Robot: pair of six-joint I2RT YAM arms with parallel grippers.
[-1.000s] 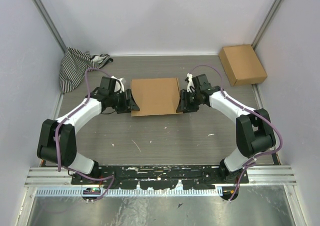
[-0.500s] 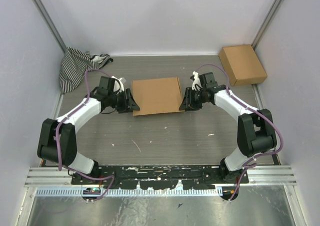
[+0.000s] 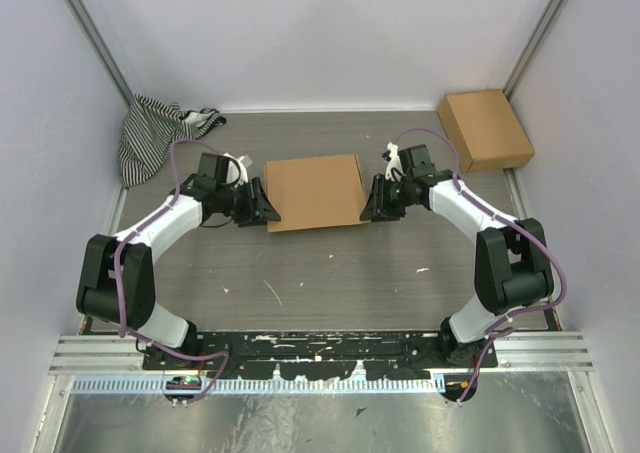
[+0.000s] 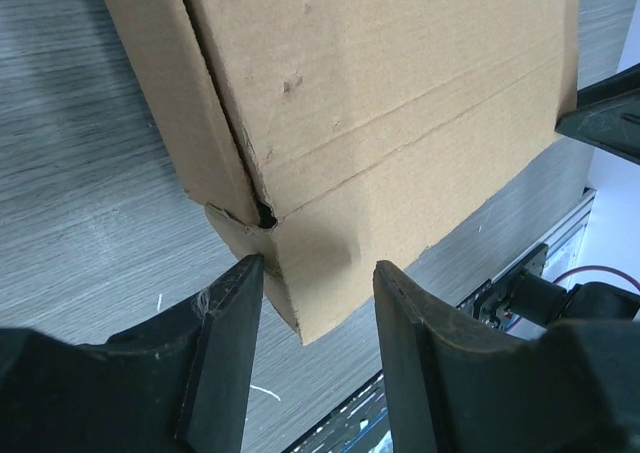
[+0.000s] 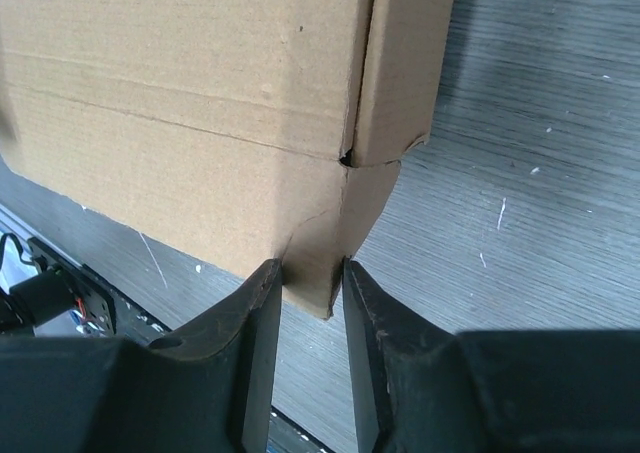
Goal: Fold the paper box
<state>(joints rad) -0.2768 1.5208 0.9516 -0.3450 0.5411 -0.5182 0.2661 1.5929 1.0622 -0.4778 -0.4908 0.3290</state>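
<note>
The paper box [image 3: 314, 193] lies mid-table as a closed, shallow brown box. My left gripper [image 3: 262, 208] is at its near left corner. In the left wrist view the box corner [image 4: 330, 263] pokes between the spread fingers of my left gripper [image 4: 318, 303], which is open; the corner lies close against the left finger. My right gripper [image 3: 368, 205] is at the near right corner. In the right wrist view my right gripper [image 5: 312, 278] is pinched shut on the box's corner flap [image 5: 335, 233].
A smaller ready-made brown box [image 3: 484, 130] sits at the back right against the wall. A black-and-white striped cloth [image 3: 150, 133] is bunched at the back left. Grey walls close in three sides. The arm bases' metal rail [image 3: 320, 348] runs along the near edge.
The right gripper has shifted a little right and back, and the box has slid slightly right with it. The left arm has barely moved.
</note>
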